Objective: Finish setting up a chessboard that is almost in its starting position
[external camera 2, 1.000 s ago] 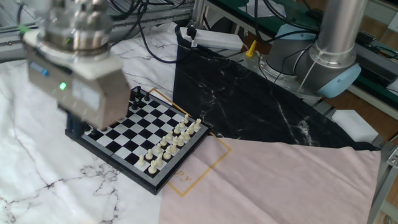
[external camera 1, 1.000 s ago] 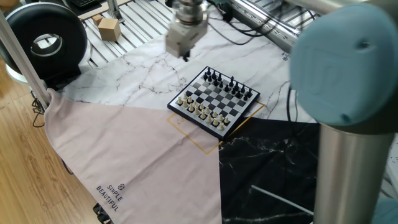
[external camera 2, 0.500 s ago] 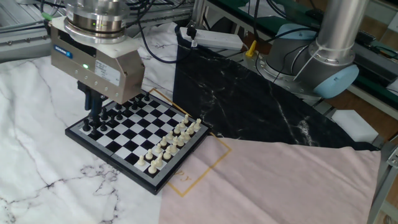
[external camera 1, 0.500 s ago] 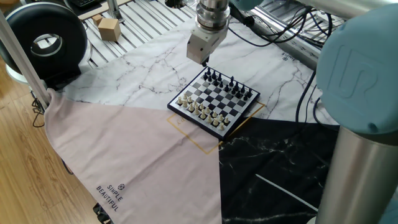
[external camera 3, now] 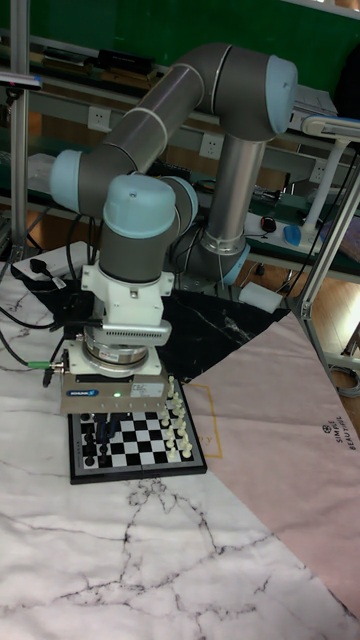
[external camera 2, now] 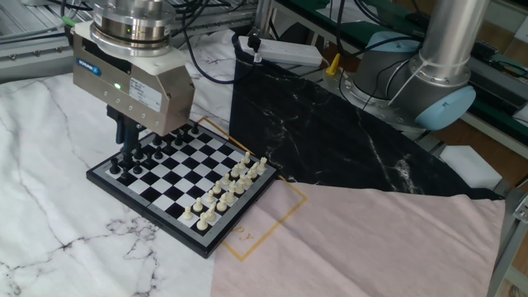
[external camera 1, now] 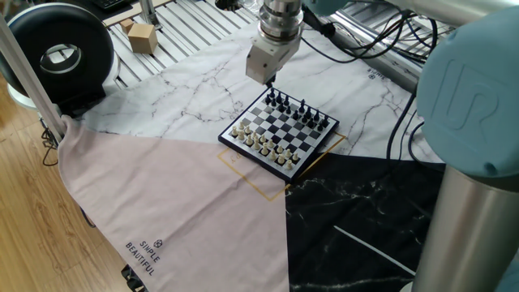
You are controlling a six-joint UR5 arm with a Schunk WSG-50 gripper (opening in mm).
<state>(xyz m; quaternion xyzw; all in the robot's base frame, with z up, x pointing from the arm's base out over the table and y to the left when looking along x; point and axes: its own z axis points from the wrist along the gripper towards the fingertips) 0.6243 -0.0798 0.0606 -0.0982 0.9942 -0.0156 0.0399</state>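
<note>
The worktop (external camera 1: 186,97) is spread with a white marbled sheet, a pink cloth (external camera 1: 162,203) and a black marbled sheet (external camera 2: 330,132), and the chessboard (external camera 1: 280,132) lies near where the three meet, its corner sitting inside a thin yellow square outline (external camera 2: 272,219) marked on the cloths. The arm (external camera 3: 170,120) reaches down over the end of the board that carries the black pieces (external camera 2: 153,150); the cream pieces (external camera 2: 227,188) stand in two rows at the opposite end, well apart from the tool. The gripper (external camera 2: 125,142) hangs straight down over the outer corner of the black side, its dark fingers (external camera 2: 120,132) pointing vertically and reaching in among or just above the black pieces there. So the thing to be handled lies close to the fingers, and the coming move looks like a short sideways one along the black pieces. The fingers are nearly closed, but their dark tips blend with the black pieces, so I cannot tell whether a piece sits between them. Which square is out of order is too small to make out.
</note>
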